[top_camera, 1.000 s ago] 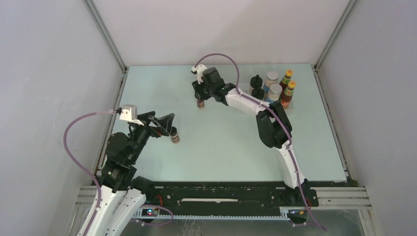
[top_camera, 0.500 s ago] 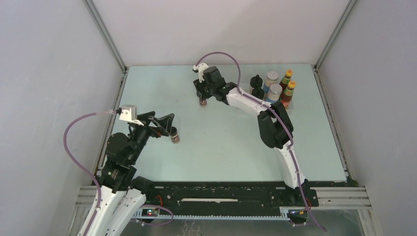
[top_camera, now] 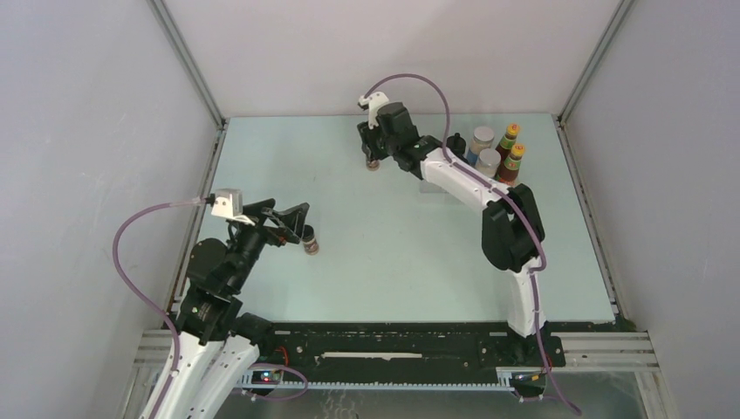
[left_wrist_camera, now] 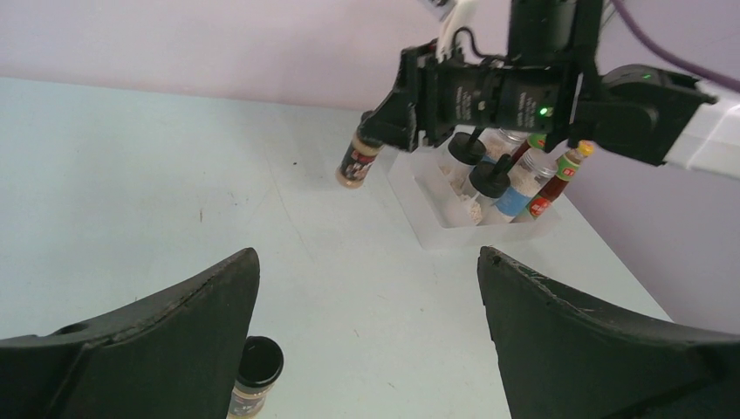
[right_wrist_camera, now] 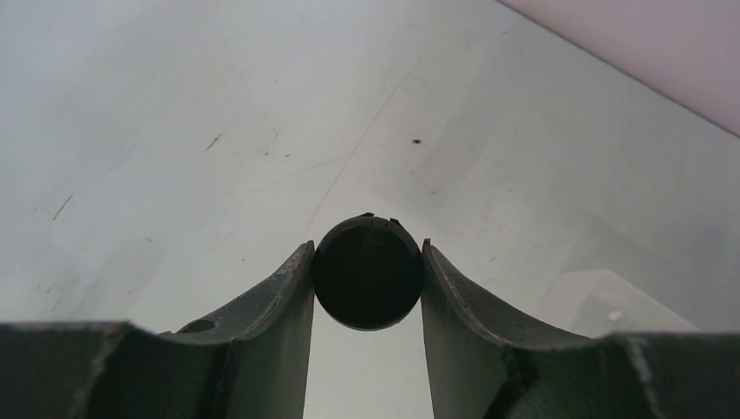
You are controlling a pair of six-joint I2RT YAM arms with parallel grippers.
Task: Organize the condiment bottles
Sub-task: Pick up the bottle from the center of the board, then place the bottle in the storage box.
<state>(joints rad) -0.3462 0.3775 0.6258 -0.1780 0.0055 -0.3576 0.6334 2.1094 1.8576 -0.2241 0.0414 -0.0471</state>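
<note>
Clear tray (left_wrist_camera: 434, 234) holds several bottles (left_wrist_camera: 512, 195) — right claw (top_camera: 373, 156) grips a black-lidded jar (right_wrist_camera: 367, 271), left claw (left_wrist_camera: 366, 255) gapes.

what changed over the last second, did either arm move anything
The right gripper, shut on a small dark-lidded jar, carried it toward the far right, closer to the clear tray; its elbow swung right too. Nothing was newly grasped or released. The left gripper stayed open by the other small jar, which did not move. The bottles showing in the tray kept their places.
</note>
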